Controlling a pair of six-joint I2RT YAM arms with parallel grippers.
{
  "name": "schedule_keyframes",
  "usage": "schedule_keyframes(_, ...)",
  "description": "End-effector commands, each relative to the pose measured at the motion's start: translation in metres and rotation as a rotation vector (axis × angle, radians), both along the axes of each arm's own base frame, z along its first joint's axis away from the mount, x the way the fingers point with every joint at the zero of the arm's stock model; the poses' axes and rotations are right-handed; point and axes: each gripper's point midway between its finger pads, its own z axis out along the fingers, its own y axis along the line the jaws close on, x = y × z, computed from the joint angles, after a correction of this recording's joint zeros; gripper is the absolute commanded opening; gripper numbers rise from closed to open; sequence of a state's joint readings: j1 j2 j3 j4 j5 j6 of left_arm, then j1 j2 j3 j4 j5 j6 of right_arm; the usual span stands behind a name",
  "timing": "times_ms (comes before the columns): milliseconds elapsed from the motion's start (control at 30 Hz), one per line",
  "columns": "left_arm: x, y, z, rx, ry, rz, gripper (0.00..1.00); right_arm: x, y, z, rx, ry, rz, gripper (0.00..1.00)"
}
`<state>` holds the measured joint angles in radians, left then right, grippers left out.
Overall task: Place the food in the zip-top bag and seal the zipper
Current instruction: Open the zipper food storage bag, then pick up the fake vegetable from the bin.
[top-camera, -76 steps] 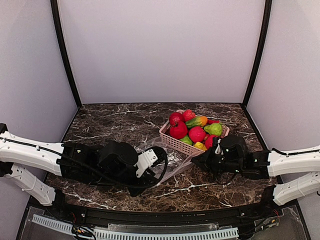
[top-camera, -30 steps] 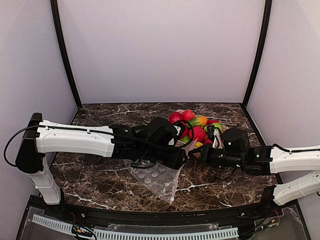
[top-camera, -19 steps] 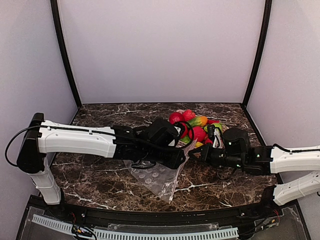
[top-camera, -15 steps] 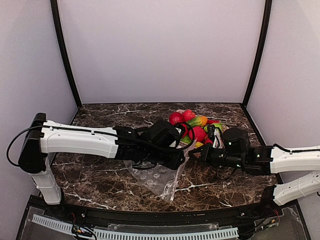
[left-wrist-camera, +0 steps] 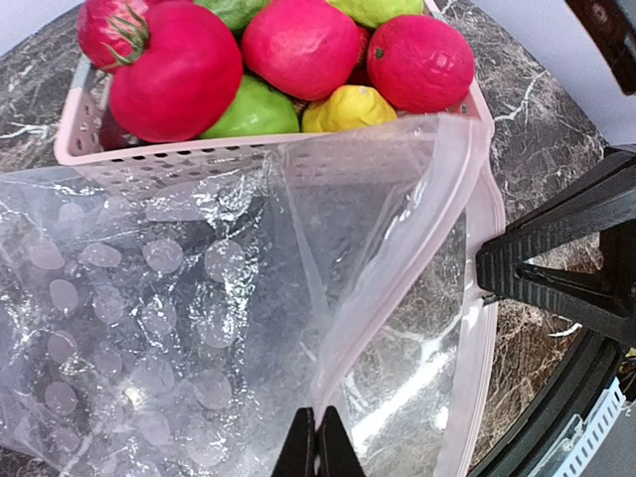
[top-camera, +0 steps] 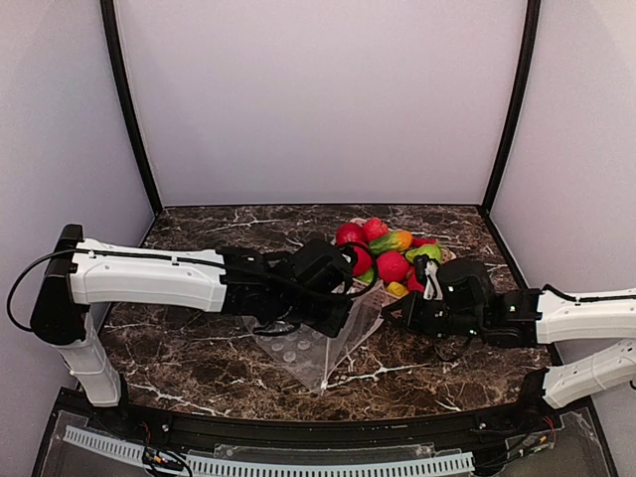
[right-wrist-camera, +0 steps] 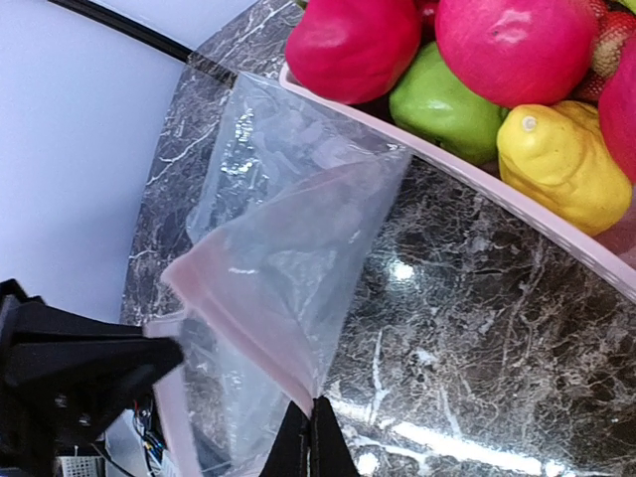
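The food (top-camera: 390, 264), red toy fruits with green and yellow ones, is heaped in a pink lattice basket (left-wrist-camera: 149, 159) at the back right. The clear dotted zip-top bag (top-camera: 316, 346) lies in front of the basket, its mouth held apart. My left gripper (left-wrist-camera: 318, 437) is shut on one lip, pinching the pale pink zipper (left-wrist-camera: 397, 268). Opposite it, my right gripper (right-wrist-camera: 310, 427) is shut on the other lip, where the zipper (right-wrist-camera: 238, 328) shows again. In the top view the left gripper (top-camera: 350, 303) and right gripper (top-camera: 390, 310) face each other across the mouth. A red apple (left-wrist-camera: 174, 70) sits just beyond the mouth.
The basket rim (right-wrist-camera: 497, 184) runs close behind the bag's mouth. Dark marble table (top-camera: 199, 248) extends to the left. Pale walls enclose the back and sides, and a black rail (top-camera: 318, 427) borders the near edge.
My left gripper has shut on the bag's lip and drawn back slightly to the left. The bag's mouth now stands tented open between the two grippers. The right gripper stayed shut.
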<state>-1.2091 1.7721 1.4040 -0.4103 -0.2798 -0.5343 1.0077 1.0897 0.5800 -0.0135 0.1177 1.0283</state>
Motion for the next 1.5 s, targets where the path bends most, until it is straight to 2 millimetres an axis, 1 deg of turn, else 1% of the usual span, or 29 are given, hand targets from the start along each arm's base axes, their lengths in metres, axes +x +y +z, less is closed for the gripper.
schedule_keyframes(0,0.01,0.037,0.052,0.033,-0.123,0.057,0.01,0.007,-0.004,-0.007,-0.118,-0.023,-0.011,0.0)
schedule_keyframes(100,0.009,0.053,0.068,0.078,-0.152,0.055,0.01,0.015,0.002,-0.013,-0.196,-0.031,-0.001,0.0)
schedule_keyframes(133,0.011,0.057,0.076,0.087,-0.168,0.067,0.01,0.018,0.004,-0.02,-0.241,-0.022,0.002,0.0)
schedule_keyframes(167,0.009,0.067,0.076,0.126,-0.166,0.069,0.01,0.021,0.009,-0.021,-0.257,-0.026,0.008,0.0)
schedule_keyframes(200,0.011,0.071,0.085,0.134,-0.179,0.079,0.01,0.025,0.014,-0.02,-0.264,-0.033,0.012,0.0)
schedule_keyframes(233,0.008,0.081,0.084,0.179,-0.173,0.078,0.01,0.029,0.021,-0.019,-0.264,-0.041,0.019,0.0)
schedule_keyframes(267,0.009,0.084,0.092,0.184,-0.18,0.082,0.01,0.032,0.028,-0.017,-0.257,-0.051,0.03,0.0)
schedule_keyframes(300,0.006,0.092,0.095,0.215,-0.173,0.076,0.01,0.035,0.036,-0.016,-0.25,-0.06,0.042,0.0)
schedule_keyframes(400,-0.001,0.104,0.099,0.25,-0.154,0.06,0.01,0.043,0.062,-0.009,-0.221,-0.075,0.087,0.0)
schedule_keyframes(433,-0.002,0.108,0.096,0.265,-0.14,0.052,0.01,0.045,0.07,-0.007,-0.209,-0.079,0.102,0.0)
schedule_keyframes(533,-0.002,0.118,0.092,0.269,-0.109,0.05,0.01,0.048,0.086,-0.006,-0.193,-0.083,0.137,0.01)
schedule_keyframes(567,0.001,0.123,0.086,0.276,-0.092,0.054,0.01,0.049,0.089,-0.005,-0.191,-0.088,0.146,0.08)
schedule_keyframes(600,0.003,0.126,0.088,0.267,-0.095,0.055,0.01,0.048,0.091,-0.003,-0.186,-0.093,0.157,0.19)
schedule_keyframes(633,0.008,0.132,0.082,0.273,-0.083,0.067,0.01,0.047,0.092,0.0,-0.182,-0.104,0.168,0.32)
schedule_keyframes(667,0.013,0.133,0.085,0.255,-0.09,0.064,0.01,0.046,0.09,0.003,-0.179,-0.112,0.174,0.43)
schedule_keyframes(700,0.019,0.138,0.079,0.251,-0.068,0.073,0.01,0.044,0.089,0.007,-0.177,-0.125,0.183,0.53)
schedule_keyframes(733,0.028,0.14,0.082,0.233,-0.075,0.078,0.01,0.042,0.085,0.01,-0.178,-0.134,0.186,0.61)
schedule_keyframes(767,0.03,0.139,0.079,0.221,-0.06,0.066,0.01,0.041,0.081,0.013,-0.18,-0.142,0.184,0.68)
schedule_keyframes(800,0.038,0.14,0.079,0.215,-0.067,0.065,0.01,0.039,0.075,0.021,-0.177,-0.152,0.177,0.73)
schedule_keyframes(867,0.046,0.138,0.077,0.209,-0.054,0.039,0.01,0.037,0.061,0.026,-0.199,-0.156,0.156,0.79)
schedule_keyframes(900,0.05,0.138,0.079,0.207,-0.059,0.034,0.01,0.036,0.054,0.028,-0.209,-0.157,0.15,0.82)
schedule_keyframes(967,0.061,0.139,0.076,0.223,-0.061,0.022,0.01,0.039,0.04,0.032,-0.235,-0.148,0.122,0.85)
schedule_keyframes(1033,0.073,0.143,0.073,0.231,-0.07,0.019,0.01,0.048,0.025,0.037,-0.258,-0.142,0.085,0.89)
schedule_keyframes(1133,0.088,0.151,0.068,0.228,-0.077,0.027,0.01,0.063,0.01,0.047,-0.284,-0.152,0.05,0.93)
schedule_keyframes(1200,0.094,0.153,0.066,0.203,-0.086,0.025,0.01,0.075,0.004,0.049,-0.296,-0.149,0.031,0.94)
schedule_keyframes(1233,0.095,0.152,0.068,0.187,-0.096,0.02,0.01,0.082,0.002,0.049,-0.306,-0.146,0.023,0.94)
schedule_keyframes(1267,0.098,0.151,0.065,0.17,-0.104,0.012,0.01,0.088,0.001,0.048,-0.316,-0.139,0.015,0.95)
schedule_keyframes(1300,0.1,0.15,0.068,0.151,-0.118,0.009,0.01,0.095,0.0,0.048,-0.323,-0.135,0.011,0.95)
schedule_keyframes(1467,0.109,0.163,0.051,0.147,-0.091,0.033,0.01,0.128,0.012,0.042,-0.342,-0.118,0.012,0.95)
